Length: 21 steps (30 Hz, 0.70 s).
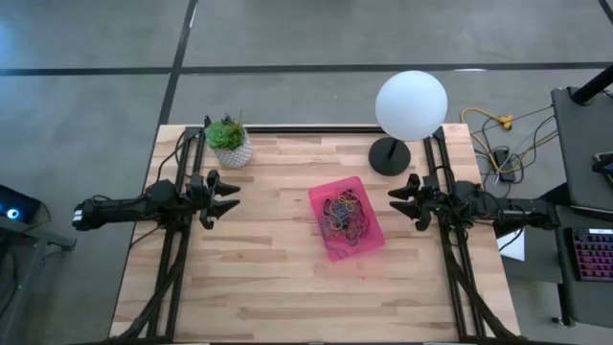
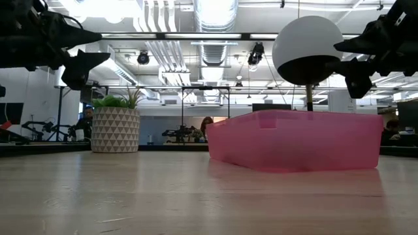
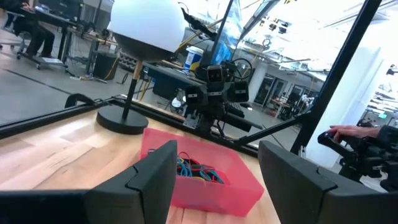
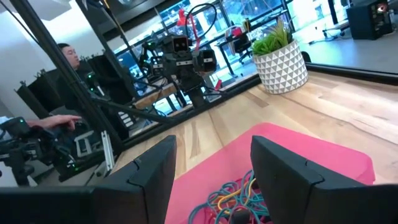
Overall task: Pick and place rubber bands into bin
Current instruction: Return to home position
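1. Pink bin [image 1: 356, 251] sits mid-table with the rubber bands [image 1: 345, 213] tangled inside; no loose bands seen on the wood. Risk: the wall is shallow, so a bump could spill loops.
2. Right gripper [image 1: 393, 203] is near the bin's right side, not touching. A low swing could clip it. Left gripper [image 1: 236, 195] is well apart. Both are raised, level, facing inward, fingers about half open, holding nothing.
3. Globe lamp [image 1: 410, 105] stands just behind the right arm and could get knocked.

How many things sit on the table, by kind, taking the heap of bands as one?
Bin: 1
Band heap, in the bin: 1
Plant: 1
Lamp: 1
Total: 4
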Tool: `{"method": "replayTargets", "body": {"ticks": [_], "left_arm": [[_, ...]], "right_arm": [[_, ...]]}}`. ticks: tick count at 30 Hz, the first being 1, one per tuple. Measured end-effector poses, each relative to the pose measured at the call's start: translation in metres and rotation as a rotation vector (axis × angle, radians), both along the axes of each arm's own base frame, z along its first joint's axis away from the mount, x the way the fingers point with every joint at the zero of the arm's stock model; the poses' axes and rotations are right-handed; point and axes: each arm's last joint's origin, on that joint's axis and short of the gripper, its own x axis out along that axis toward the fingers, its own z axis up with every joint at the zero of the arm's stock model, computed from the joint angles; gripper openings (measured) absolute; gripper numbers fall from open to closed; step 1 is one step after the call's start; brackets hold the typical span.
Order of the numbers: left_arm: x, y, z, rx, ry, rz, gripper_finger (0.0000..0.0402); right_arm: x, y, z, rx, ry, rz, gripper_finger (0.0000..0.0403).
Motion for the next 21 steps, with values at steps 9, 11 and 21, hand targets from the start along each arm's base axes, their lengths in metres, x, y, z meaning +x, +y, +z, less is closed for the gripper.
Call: {"method": "replayTargets", "body": {"ticks": [9,11,21], "left_arm": [[0.0000,0.0000,0.0001,0.000,-0.001,0.000,0.0209],[-0.0001,0.0000,0.0008,0.000,-0.008,0.000,0.0209],[-0.0001,0.0000,0.0010,0.001,-0.010,0.000,0.0209]], "right_arm": [[0.0007,0.0000,-0.0007,0.000,0.010,0.001,0.0194],[0.0007,0.0000,-0.0007,0.001,0.009,0.001,0.0194],[0.0008,0.0000,-0.0006,0.000,0.009,0.001,0.0194]]}}
